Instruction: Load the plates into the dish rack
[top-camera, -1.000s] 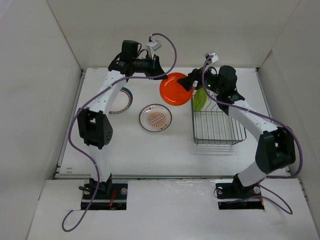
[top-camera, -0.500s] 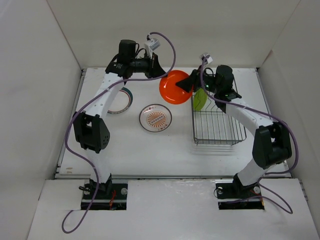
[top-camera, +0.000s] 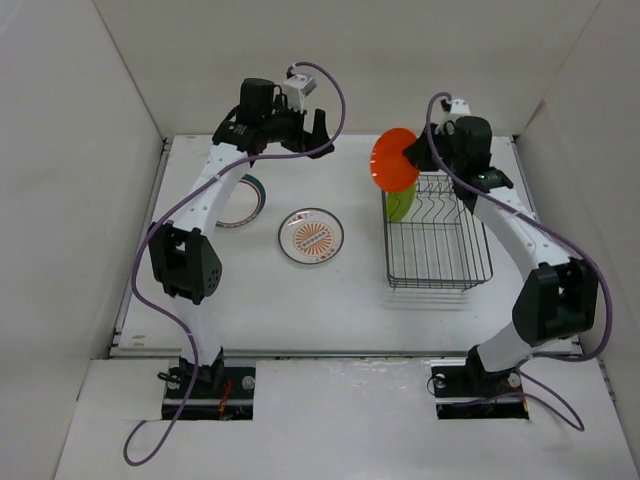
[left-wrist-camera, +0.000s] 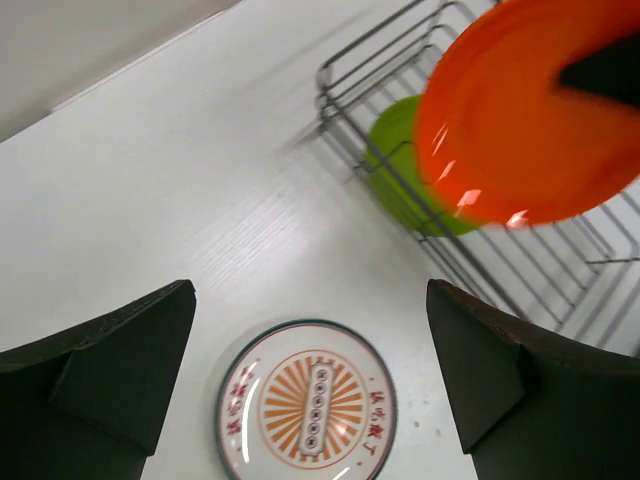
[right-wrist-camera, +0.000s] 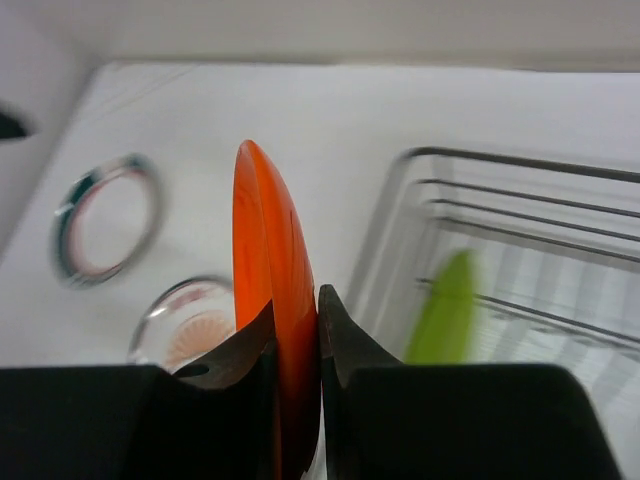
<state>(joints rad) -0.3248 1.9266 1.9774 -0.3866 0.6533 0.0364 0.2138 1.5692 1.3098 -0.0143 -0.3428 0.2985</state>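
My right gripper (top-camera: 413, 156) is shut on the rim of the plain orange plate (top-camera: 395, 160), which it holds on edge in the air over the far left corner of the dark wire dish rack (top-camera: 440, 245). In the right wrist view the orange plate (right-wrist-camera: 265, 220) is pinched between the two pads (right-wrist-camera: 345, 330). A lime green plate (top-camera: 400, 203) stands upright in the rack's far left slots. My left gripper (top-camera: 318, 135) is open and empty, off to the left of the orange plate (left-wrist-camera: 520, 120). The sunburst plate (top-camera: 311, 236) lies flat on the table, below the left gripper (left-wrist-camera: 308, 290).
The teal-and-red ringed plate (top-camera: 247, 199) lies flat at the left, partly under the left arm. White walls close in the table on three sides. The rack's near rows (top-camera: 440, 262) hold nothing.
The left gripper has let go of the orange plate and opened wide. The right gripper has shut on that plate and carried it right, toward the rack.
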